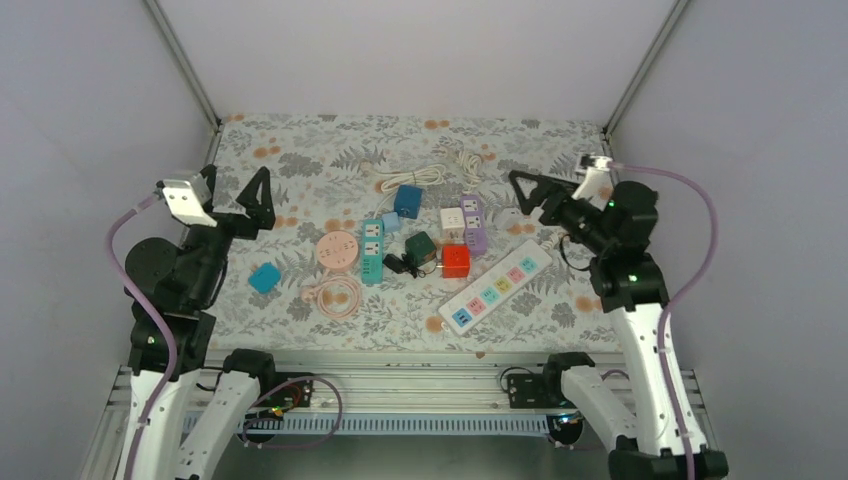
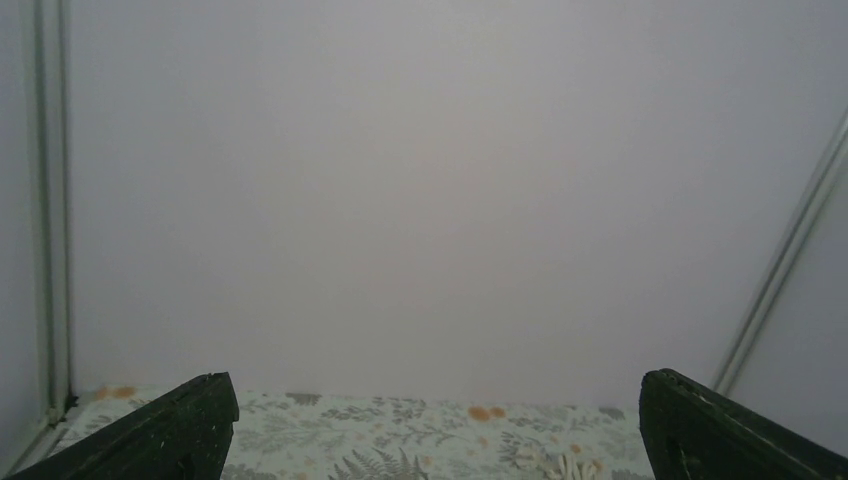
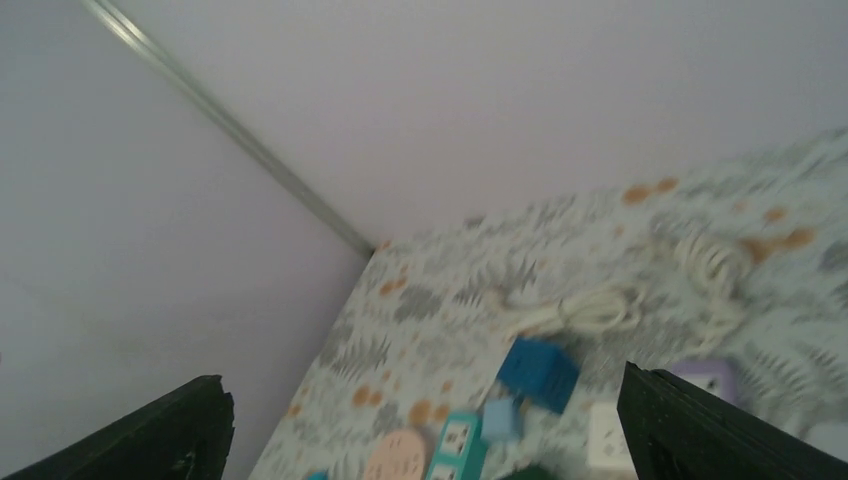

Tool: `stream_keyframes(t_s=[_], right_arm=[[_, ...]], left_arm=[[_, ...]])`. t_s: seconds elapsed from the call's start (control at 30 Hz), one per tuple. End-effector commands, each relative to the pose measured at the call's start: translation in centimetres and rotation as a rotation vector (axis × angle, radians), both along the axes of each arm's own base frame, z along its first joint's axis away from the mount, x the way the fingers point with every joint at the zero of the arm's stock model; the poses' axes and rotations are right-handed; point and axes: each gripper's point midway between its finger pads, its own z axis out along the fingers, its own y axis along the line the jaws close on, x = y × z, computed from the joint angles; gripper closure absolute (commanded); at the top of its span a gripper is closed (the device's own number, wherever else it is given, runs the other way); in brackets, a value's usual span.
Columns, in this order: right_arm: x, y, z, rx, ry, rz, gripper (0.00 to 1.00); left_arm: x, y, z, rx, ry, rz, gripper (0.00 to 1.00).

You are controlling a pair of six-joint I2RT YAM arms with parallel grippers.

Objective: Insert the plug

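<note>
**Black plug mid-table, both my pincers wide open**

Black little plug (image 1: 400, 265) lies in the middle of the flowery table (image 1: 300, 150), between my two pincers and well apart from both. My left pincer (image 1: 250, 210) hangs off to its left. My right pincer (image 1: 535, 198) is off to its right and a bit further back. Neither touches anything, and both have their jaws spread wide and empty.

The plug is small and dark with a short bit of cord, too tiny to make out its prongs. It sits just beside a dark green cube (image 1: 421, 247), with a red cube (image 1: 456, 261) to the right. The white power strip (image 1: 497, 290) with coloured sockets lies near, slanting toward the front edge.

My left arm is folded up, and its wrist view shows mostly the back wall. My right arm is bent at the elbow, its pincer pointing left over the table toward a blue cube (image 3: 538, 372) and white cables (image 3: 580, 310).
</note>
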Motion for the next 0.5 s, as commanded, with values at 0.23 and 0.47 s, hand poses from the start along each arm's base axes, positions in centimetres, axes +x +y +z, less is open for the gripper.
stream_keyframes(t_s=[0.23, 0.47], right_arm=[[2.0, 3.9, -15.7, -0.277, 0.368, -0.121, 0.04], [0.2, 6.1, -23.8, -0.498, 0.531, -0.122, 0.00]], left_arm=[[3.7, -2.7, -4.9, 0.013, 0.223, -0.135, 0.00], [4.2, -3.0, -5.6, -0.003, 0.209, -0.148, 0.00]])
